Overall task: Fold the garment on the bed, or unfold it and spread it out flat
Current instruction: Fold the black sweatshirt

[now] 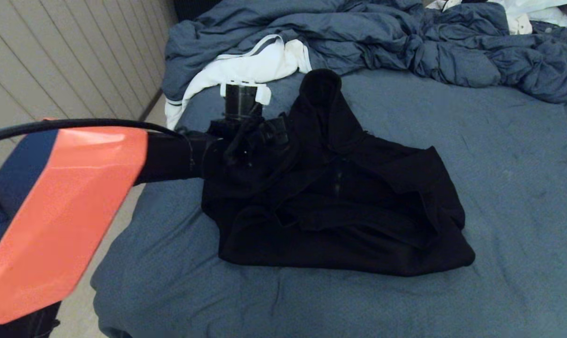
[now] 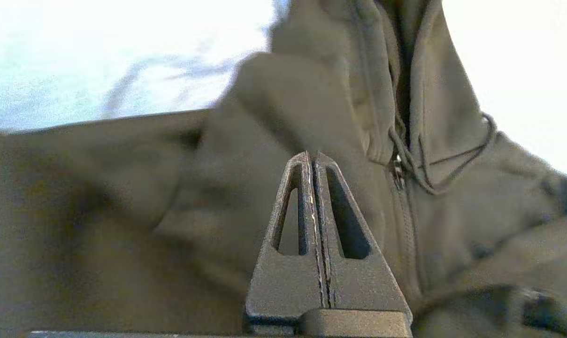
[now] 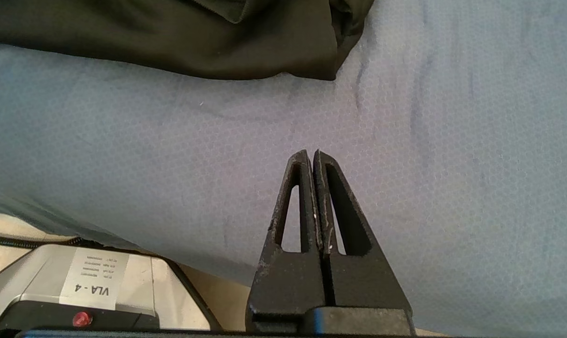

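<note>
Head view: the left end effector (image 2: 314,157), fingers pressed together and empty, hangs over the crumpled black zip-front hoodie (image 1: 340,188) on the blue-grey bed (image 1: 499,164), apparently seeking a grasp. The right end effector (image 3: 311,157), likewise closed, idles near the bed's edge.

Room's pretty plain tbh. On the left there's a wall (image 1: 53,61) of pale panelling with long slanted grooves, running away toward the far end. Below it is a narrow strip of light beige floor (image 1: 154,110) squeezed alongside the furniture. At the far end sits a rumpled blue-grey duvet (image 1: 405,42), all bunched up in thick folds, with a white cloth with grey stripes (image 1: 246,70) draped off its left edge. Lighting is dim and cool, with soft shadows in the creases.
</note>
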